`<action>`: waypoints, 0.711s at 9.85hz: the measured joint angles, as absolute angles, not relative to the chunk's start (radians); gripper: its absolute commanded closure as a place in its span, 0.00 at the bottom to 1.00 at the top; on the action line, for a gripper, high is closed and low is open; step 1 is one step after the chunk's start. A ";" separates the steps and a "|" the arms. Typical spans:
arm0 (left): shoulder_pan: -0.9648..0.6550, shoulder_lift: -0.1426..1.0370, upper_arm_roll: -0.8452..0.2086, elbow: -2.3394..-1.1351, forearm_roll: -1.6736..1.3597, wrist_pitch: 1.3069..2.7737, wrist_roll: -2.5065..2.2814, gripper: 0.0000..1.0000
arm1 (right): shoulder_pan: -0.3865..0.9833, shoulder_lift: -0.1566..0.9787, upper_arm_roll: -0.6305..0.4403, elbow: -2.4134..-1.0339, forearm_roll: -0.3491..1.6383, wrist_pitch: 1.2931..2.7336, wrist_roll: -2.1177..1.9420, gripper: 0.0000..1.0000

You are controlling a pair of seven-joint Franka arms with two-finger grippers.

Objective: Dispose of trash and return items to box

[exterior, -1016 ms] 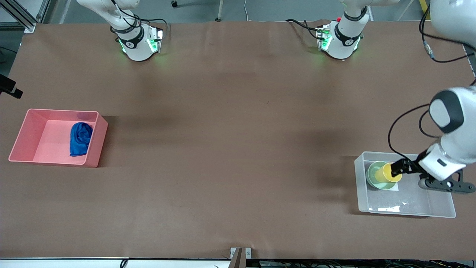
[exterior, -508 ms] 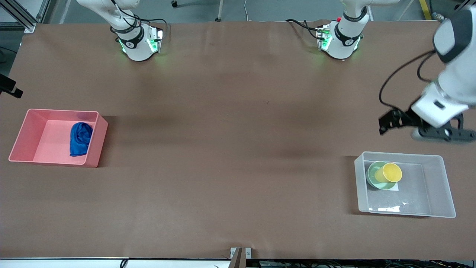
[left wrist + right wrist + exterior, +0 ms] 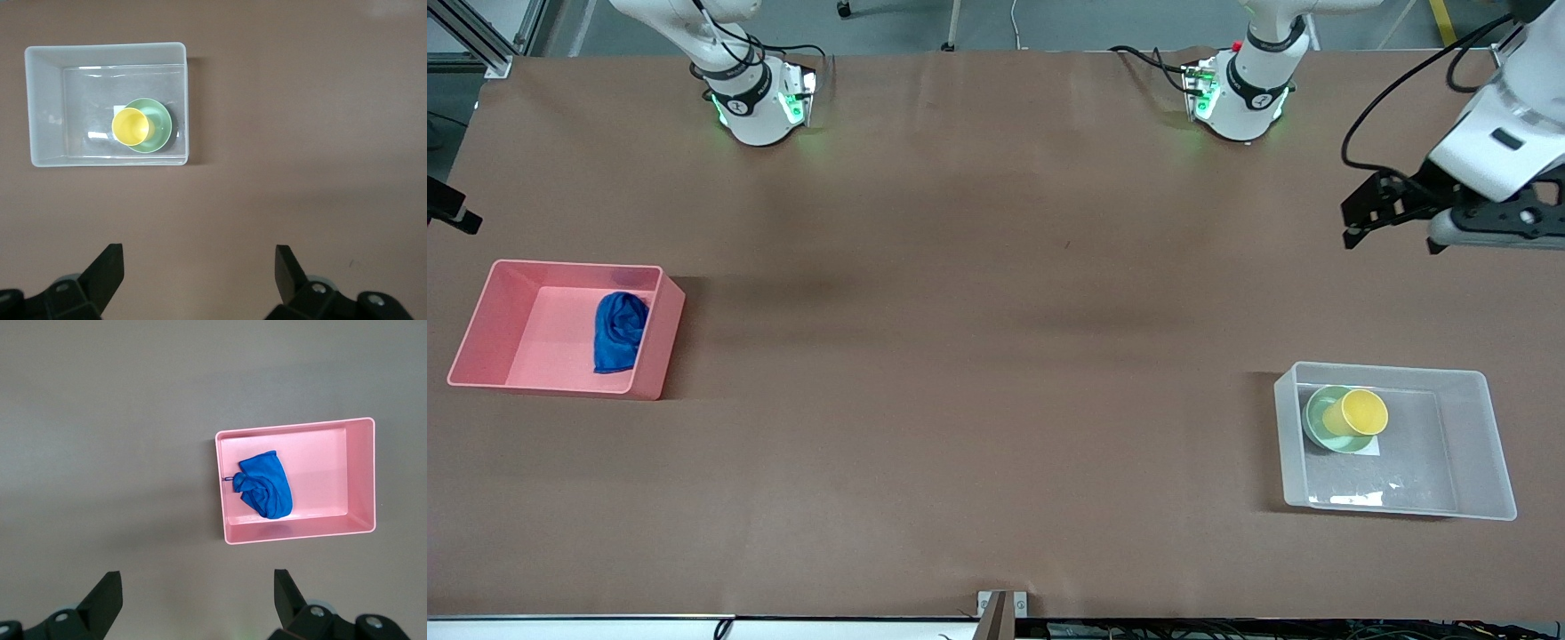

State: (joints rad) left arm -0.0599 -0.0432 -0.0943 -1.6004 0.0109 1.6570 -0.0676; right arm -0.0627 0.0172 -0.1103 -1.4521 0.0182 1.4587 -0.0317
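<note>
Presently on the brown tabletop point(image 3: 978, 356), itemised:

1. Box point(image 3: 1489, 444): clear plastic tub, toward the left arm's end of the tabletop, near the front camera. A white sticker lies on its floor, partly under the bowl.

2. Bowl point(image 3: 1316, 418): mint-green, round, shallow. It sits on the box floor at the end wall that faces the middle of the tabletop.

3. Cup point(image 3: 1360, 413): yellow, standing mouth up inside the bowl, off-centre. The left wrist view shows the same nesting, cup point(image 3: 130, 127) in bowl point(image 3: 160, 127) in box point(image 3: 40, 107).

4. Bin point(image 3: 480, 329): pink, opaque, rectangular, toward the right arm's end of the tabletop, well apart from the box.

5. Rag point(image 3: 618, 331): deep blue, crumpled, lying in the bin against the wall nearest the tabletop's middle. The right wrist view confirms rag point(image 3: 265, 492) in bin point(image 3: 363, 480).

6. Left gripper point(image 3: 1356, 218): raised in the air over bare tabletop at the left arm's end, clear of the box. Fingers point(image 3: 107, 267) spread wide, holding nothing.

7. Right gripper point(image 3: 198, 593): mostly out of the front view; its wrist camera looks down on the bin from high above. Fingers point(image 3: 107, 590) spread wide, holding nothing.
</note>
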 measured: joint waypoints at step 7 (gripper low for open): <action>-0.068 0.001 -0.034 -1.593 -0.041 1.641 -0.004 0.02 | -0.063 0.017 -0.111 -1.452 0.017 1.451 -0.032 0.00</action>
State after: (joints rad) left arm -0.0679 0.0006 -0.0339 -1.5929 -0.0408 1.6413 -0.0043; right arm -0.0627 0.0172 -0.1105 -1.4521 0.0173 1.4510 -0.0320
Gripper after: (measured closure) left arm 0.013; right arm 0.000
